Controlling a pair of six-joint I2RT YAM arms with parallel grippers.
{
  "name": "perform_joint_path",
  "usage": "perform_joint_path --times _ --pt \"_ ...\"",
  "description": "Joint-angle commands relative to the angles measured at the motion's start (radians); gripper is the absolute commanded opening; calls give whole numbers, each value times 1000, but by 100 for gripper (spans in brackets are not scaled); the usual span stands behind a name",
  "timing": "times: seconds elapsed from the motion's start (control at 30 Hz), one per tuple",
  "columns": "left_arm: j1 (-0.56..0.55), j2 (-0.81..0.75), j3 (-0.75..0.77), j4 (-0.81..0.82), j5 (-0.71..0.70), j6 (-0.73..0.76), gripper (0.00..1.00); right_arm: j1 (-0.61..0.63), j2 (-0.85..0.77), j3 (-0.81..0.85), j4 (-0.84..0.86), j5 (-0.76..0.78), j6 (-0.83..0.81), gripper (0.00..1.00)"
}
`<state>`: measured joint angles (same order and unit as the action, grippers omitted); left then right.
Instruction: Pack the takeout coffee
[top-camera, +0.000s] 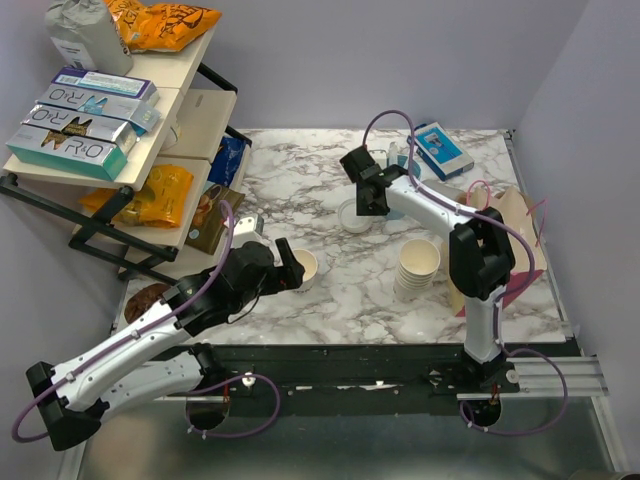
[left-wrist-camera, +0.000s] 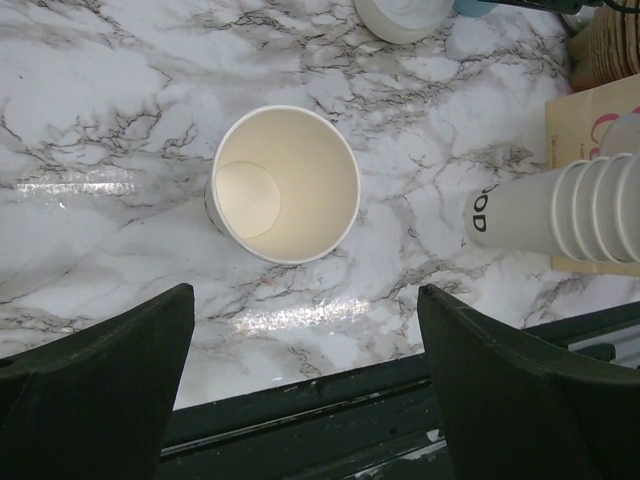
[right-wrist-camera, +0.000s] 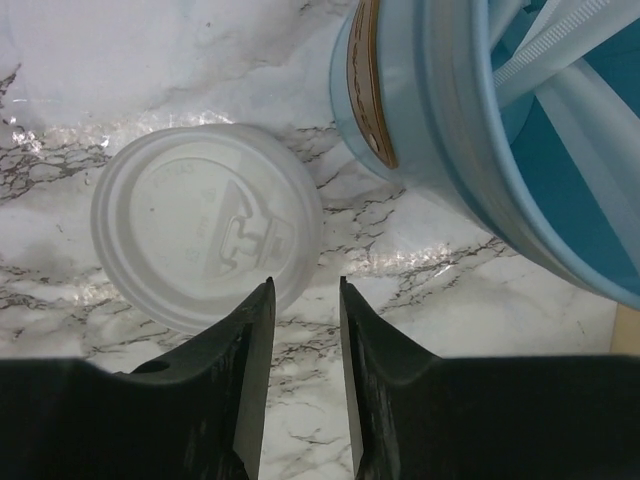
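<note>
The takeout coffee cup (top-camera: 303, 268) (left-wrist-camera: 285, 185) stands upright and lidless on the marble table (top-camera: 300, 180), its inside bare. My left gripper (top-camera: 289, 266) (left-wrist-camera: 305, 292) hangs just near of it, jaws wide open and holding nothing. A round white plastic lid (top-camera: 355, 216) (right-wrist-camera: 205, 240) lies flat on the marble farther back. My right gripper (top-camera: 360, 203) (right-wrist-camera: 305, 285) hovers at the lid's near right edge. Its fingers are drawn close with a narrow gap, and only marble shows between them. The left fingertip overlaps the lid's rim.
A stack of lidless cream paper cups (top-camera: 418, 265) (left-wrist-camera: 560, 210) stands right of centre. A light-blue mug with white sticks (right-wrist-camera: 480, 130) sits right beside the lid. A tan paper bag (top-camera: 510, 215) lies at the right edge, and a snack shelf (top-camera: 120, 130) stands left.
</note>
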<state>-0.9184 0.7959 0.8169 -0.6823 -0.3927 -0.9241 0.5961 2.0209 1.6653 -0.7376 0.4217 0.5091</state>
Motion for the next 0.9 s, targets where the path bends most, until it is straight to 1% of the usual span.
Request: perform_joint_path --times 0.0,0.07,0.5,0.6,0.77,0.83,0.87 --pt "-4 12 18 -3 -37 13 99 -15 39 37 47 0 11 38" --pt "-4 17 21 -3 -37 14 99 -16 48 40 63 0 2 33" --pt "-4 25 21 -2 -35 16 99 -32 93 68 56 -17 6 29" --pt "-4 25 21 -3 -37 18 99 -30 98 67 55 -20 8 24" --pt "-4 28 21 -5 -37 16 99 -32 105 67 53 -23 12 22" --pt "-4 28 21 -5 -37 16 99 -33 102 65 55 -23 19 20" --pt "-4 28 21 -5 -37 16 99 -33 102 63 55 -21 20 17"
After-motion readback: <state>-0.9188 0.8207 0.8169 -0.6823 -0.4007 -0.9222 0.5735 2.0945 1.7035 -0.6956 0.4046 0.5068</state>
